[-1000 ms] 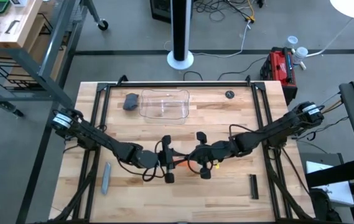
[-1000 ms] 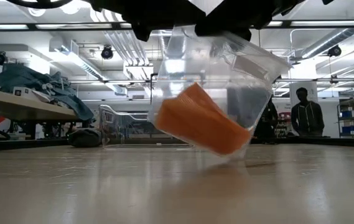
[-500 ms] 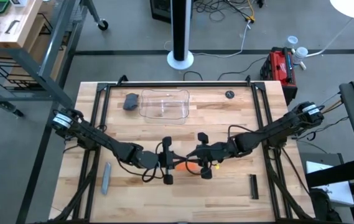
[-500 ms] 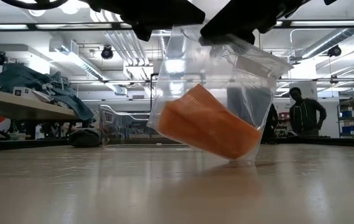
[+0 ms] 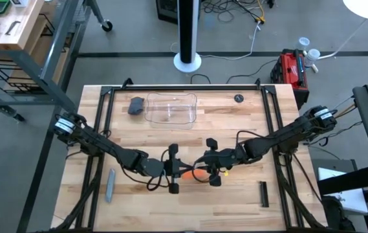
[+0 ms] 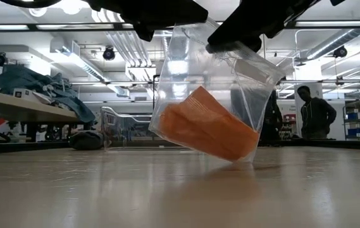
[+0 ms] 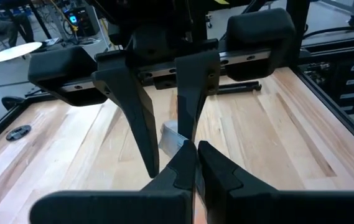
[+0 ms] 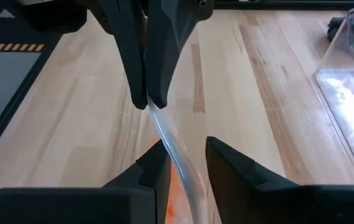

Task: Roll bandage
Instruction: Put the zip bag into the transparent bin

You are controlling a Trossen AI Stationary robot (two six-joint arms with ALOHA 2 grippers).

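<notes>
The orange bandage (image 6: 208, 130) lies folded inside a clear plastic bag (image 6: 192, 69) that hangs over the middle of the table; a bit of orange shows in the high view (image 5: 187, 173). My left gripper (image 5: 182, 171) is shut on the bag's top edge. My right gripper (image 5: 200, 169) faces it from the right, open, with its fingers on either side of the same edge (image 8: 180, 155). I cannot tell whether they touch the plastic. Whether the bag's lower corner (image 6: 233, 158) touches the table is also unclear. My left gripper pinches the bag's top edge (image 7: 175, 142) between its two shut fingers. The fingers come level from the table's left. The bag hangs below them, tilted, with the bandage sagging in its lower part.
A clear plastic tub (image 5: 171, 109) and a dark grey lump (image 5: 136, 105) stand at the back. A grey stick (image 5: 110, 184) lies front left and a black bar (image 5: 263, 194) front right. A person (image 6: 311, 117) stands in the room beyond the table.
The bag has swung a little under the grippers, and its upper right corner has drawn in a little to the left and down. Both arms have stayed nearly in place.
</notes>
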